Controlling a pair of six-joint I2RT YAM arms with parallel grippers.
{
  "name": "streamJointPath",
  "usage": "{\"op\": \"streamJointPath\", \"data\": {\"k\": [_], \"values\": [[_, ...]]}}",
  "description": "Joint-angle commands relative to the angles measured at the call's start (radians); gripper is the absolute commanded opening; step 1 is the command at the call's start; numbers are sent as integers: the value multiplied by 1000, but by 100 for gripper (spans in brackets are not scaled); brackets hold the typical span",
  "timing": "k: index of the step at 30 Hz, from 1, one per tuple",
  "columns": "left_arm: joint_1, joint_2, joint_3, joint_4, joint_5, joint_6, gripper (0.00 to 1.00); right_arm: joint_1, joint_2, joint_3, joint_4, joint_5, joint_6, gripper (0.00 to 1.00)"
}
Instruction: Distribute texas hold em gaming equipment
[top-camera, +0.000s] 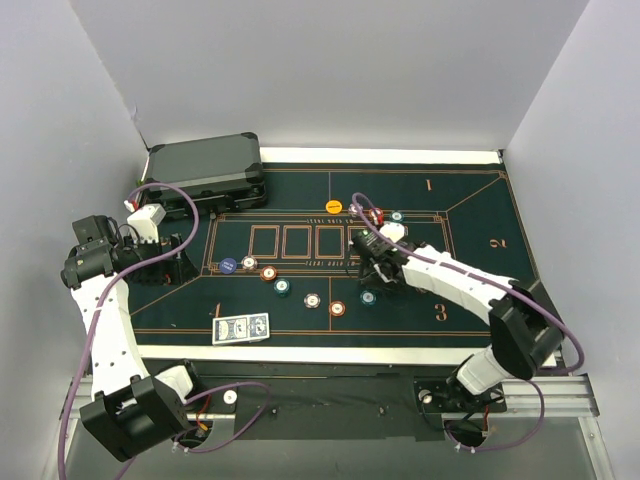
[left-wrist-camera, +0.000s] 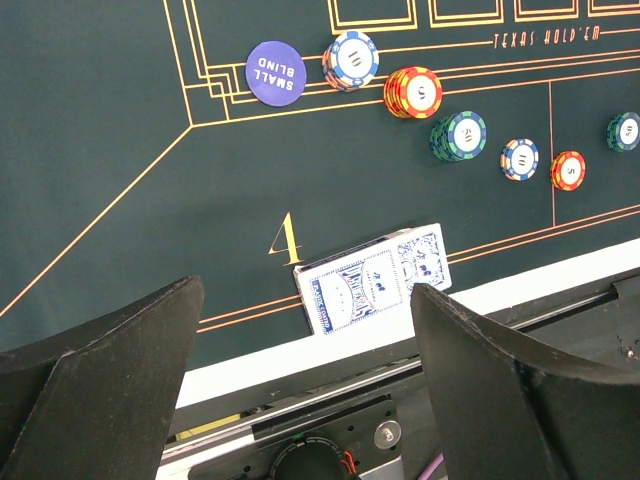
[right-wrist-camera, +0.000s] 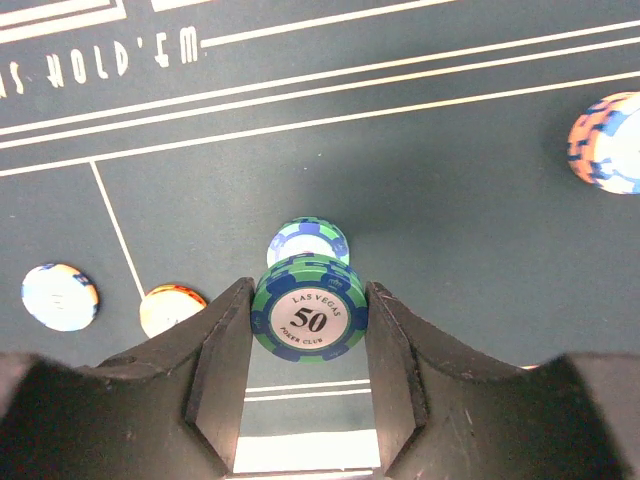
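My right gripper is shut on a green-and-blue 50 poker chip, held above the green felt mat. Another green chip lies on the felt just beyond it. My left gripper is open and empty above the mat's left side. A small deck of blue-backed cards lies at the mat's near edge by the number 4. A row of chips runs from a blue small-blind disc to an orange chip.
A dark grey hard case stands at the back left. An orange chip, a red one and a teal one lie behind the card boxes. White walls close in three sides. A purple cable loops above the left arm.
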Motion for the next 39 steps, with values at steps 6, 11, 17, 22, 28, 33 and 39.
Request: {"op": "streamJointPath", "data": {"k": [6,11,17,22,28,33,39], "values": [[6,4,12,18,1,57,96,-154,-207,-138,-108,51,53,29],[6,25,20,-6,32,106,96,-223,-286,-255,-125,77,101,29],[1,36,10,-41,87,193,96,-269,-301,-338,-84,80,128,32],[-45,53,12,-61,96,276,96,-300,-270,-345,-44,52,122,50],[-256,47,-77,16,-12,348,96,-304,-279,-353,-17,25,124,67],[-384,33,-149,87,-14,468,96,-304,-358,-332,-47,-9,110,71],[-502,50,-192,57,9,604,96,-303,-474,-283,-65,-104,70,77]]}}
